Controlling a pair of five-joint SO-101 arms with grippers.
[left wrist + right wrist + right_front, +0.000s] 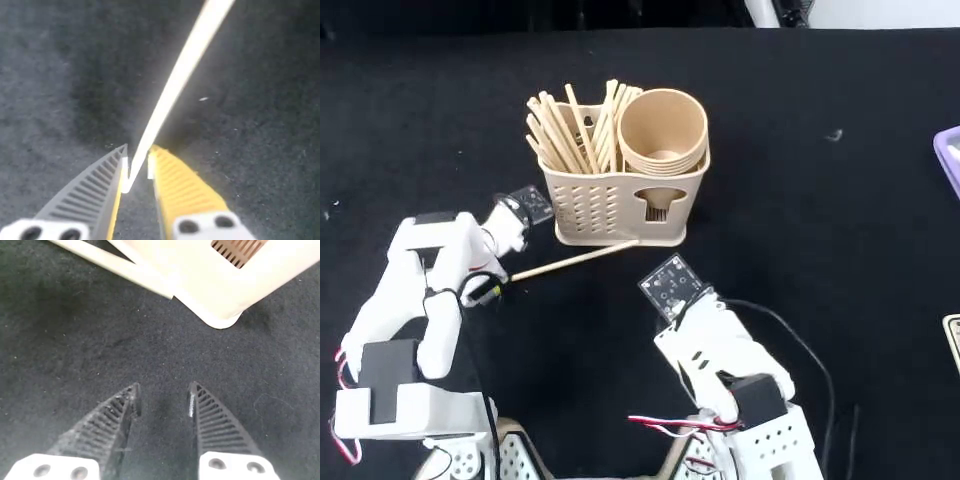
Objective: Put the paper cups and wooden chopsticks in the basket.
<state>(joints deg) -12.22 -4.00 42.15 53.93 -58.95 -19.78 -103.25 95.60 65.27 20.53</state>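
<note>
Carefully, with left gripper (136,162) pinching the near end of the stray wooden chopstick (175,85), far tip at the basket (600,205) front, raise tip over rim into left compartment; leave spread, empty right gripper (162,397) clear.

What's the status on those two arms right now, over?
Left gripper shut on chopstick, beside basket. Right gripper open, near basket's corner. Cups already in basket. Nothing between chopstick and basket.
</note>
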